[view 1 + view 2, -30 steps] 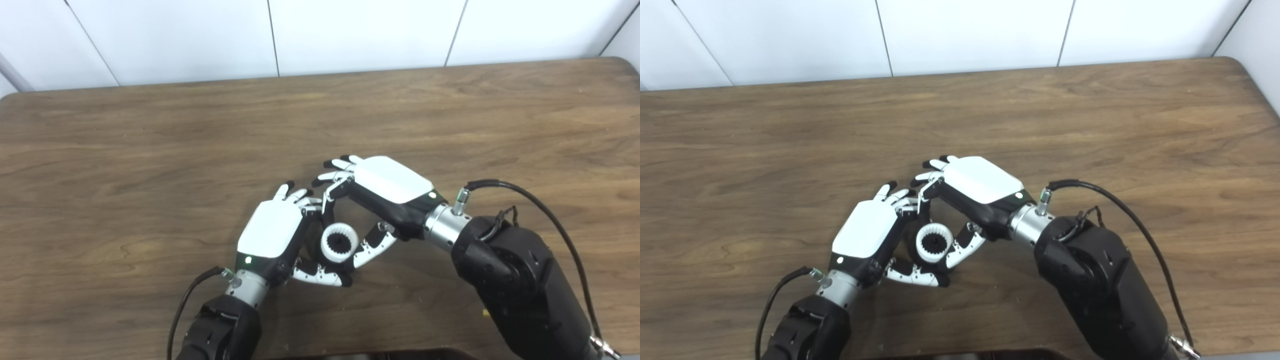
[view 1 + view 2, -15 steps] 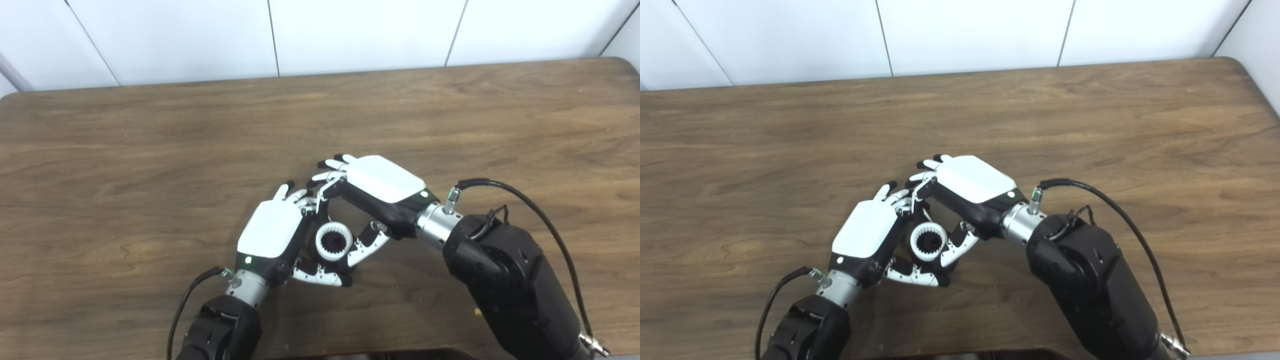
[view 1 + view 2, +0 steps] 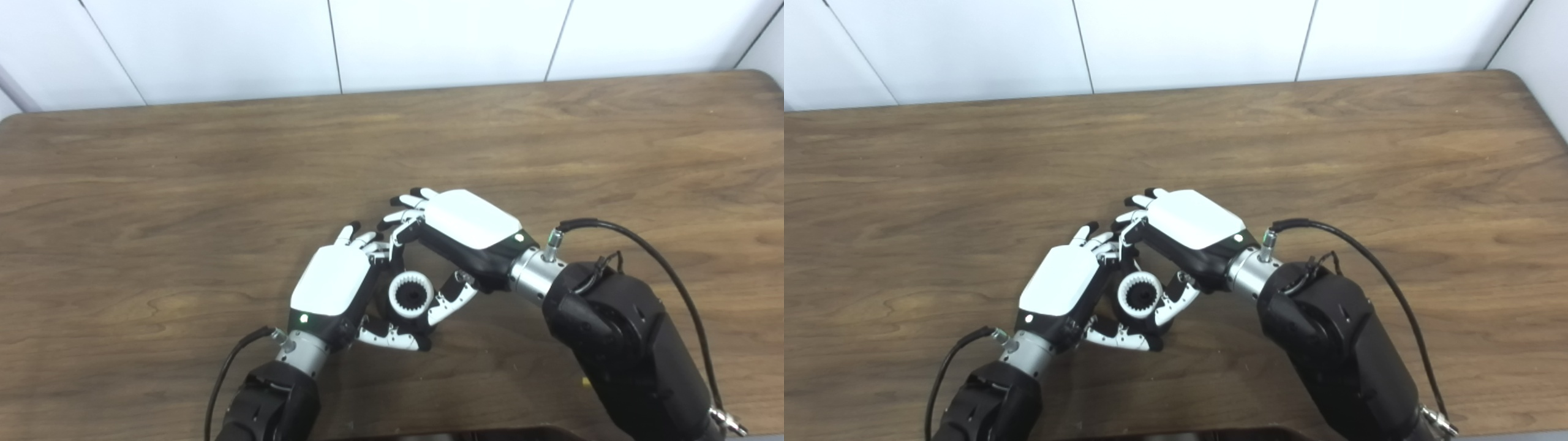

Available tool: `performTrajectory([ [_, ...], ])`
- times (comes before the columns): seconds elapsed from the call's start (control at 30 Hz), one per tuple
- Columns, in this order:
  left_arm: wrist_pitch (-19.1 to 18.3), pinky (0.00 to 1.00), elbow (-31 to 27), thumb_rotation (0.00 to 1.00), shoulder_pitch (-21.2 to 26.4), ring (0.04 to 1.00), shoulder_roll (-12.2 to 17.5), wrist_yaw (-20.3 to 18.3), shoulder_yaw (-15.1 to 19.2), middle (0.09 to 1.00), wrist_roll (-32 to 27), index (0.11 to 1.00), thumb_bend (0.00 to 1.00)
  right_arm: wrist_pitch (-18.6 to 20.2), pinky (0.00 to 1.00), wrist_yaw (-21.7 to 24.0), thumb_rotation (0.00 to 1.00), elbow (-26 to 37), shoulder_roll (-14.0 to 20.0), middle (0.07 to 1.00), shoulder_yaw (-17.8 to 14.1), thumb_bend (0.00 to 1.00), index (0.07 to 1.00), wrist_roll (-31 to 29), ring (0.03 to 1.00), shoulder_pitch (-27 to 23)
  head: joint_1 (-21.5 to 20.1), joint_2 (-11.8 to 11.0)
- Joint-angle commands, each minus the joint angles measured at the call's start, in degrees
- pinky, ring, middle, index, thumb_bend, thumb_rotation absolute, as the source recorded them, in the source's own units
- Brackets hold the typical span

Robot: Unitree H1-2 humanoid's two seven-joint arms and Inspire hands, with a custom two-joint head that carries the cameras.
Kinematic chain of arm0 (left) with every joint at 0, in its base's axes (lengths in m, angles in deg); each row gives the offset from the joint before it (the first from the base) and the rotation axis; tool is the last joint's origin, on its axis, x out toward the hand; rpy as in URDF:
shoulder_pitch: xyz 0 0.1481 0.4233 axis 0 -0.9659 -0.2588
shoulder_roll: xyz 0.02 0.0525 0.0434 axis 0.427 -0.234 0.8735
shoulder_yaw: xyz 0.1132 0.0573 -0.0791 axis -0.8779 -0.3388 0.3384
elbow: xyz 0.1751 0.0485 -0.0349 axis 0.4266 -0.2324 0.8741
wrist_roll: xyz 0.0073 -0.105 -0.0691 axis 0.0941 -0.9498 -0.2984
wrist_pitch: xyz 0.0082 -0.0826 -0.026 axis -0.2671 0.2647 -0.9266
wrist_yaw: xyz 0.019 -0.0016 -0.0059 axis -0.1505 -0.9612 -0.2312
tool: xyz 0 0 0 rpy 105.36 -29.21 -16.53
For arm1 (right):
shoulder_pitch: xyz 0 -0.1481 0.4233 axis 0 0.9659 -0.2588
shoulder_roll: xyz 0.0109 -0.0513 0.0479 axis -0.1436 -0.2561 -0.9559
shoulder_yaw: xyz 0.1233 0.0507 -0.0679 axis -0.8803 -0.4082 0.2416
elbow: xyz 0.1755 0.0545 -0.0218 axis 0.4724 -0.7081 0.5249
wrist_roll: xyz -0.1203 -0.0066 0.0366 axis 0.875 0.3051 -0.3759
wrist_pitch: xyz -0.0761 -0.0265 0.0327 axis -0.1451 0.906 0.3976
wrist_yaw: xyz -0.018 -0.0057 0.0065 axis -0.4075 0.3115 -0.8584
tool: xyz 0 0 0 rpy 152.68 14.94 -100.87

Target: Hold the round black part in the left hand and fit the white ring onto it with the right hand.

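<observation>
**Item: white toothed ring, held between both hands at mid-table**

White ring: short and round, with a toothed inner bore. Its open face points up toward the head cameras, tipped slightly; its axis runs roughly vertical, so no long side shows. It sits between the two palms, low over the table.

Round black part: visible only as dark material inside and around the bore. How deep the ring sits on it cannot be told, nor whether the teeth have engaged.

Right hand: curled over the ring from the far right, its thumb pressed to the ring's near right edge and its fingers arched over the far rim. It is closed on the ring, a pinch that appears to keep the bore square to the part beneath.

Left hand: cupped from the left with its white back upward, its thumb tucked under the assembly. It is closed around the black part, most likely as a steady seat against downward pressure.

Status, judged: fitting is under way, seating unconfirmed.
</observation>
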Motion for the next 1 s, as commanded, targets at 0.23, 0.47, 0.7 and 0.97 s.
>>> performTrajectory([
  [0.23,0.12,1.00,-1.87,0.05,1.19,0.888,-0.27,0.36,0.00,0.784,0.34,0.485,0.52,-1.40,1.00,-1.44,0.14,0.44,0.15,0.849,-1.47,0.53,0.483,-0.64,0.961,-1.46,-0.26,0.07],
  [0.47,0.16,1.00,-1.92,0.05,1.12,0.891,-0.30,0.36,0.00,0.785,0.14,0.485,0.52,-1.65,1.00,-1.71,0.14,0.40,0.03,0.847,-1.39,0.53,0.483,-0.52,0.958,-1.13,-0.16,0.11],
  [0.7,0.14,1.00,-1.96,0.05,1.12,0.890,-0.34,0.37,-0.08,0.784,0.32,0.485,0.52,-1.54,1.00,-1.33,0.14,0.42,-0.17,0.853,-1.07,0.52,0.483,-0.51,0.956,-0.57,-0.06,0.11],
  [0.97,0.12,1.00,-2.16,0.05,1.13,0.892,-0.27,0.18,0.01,0.785,0.19,0.485,0.52,-1.88,1.00,-1.51,0.14,0.02,-0.36,0.852,-0.32,0.53,0.483,-0.01,0.951,0.06,-0.11,0.21],
])
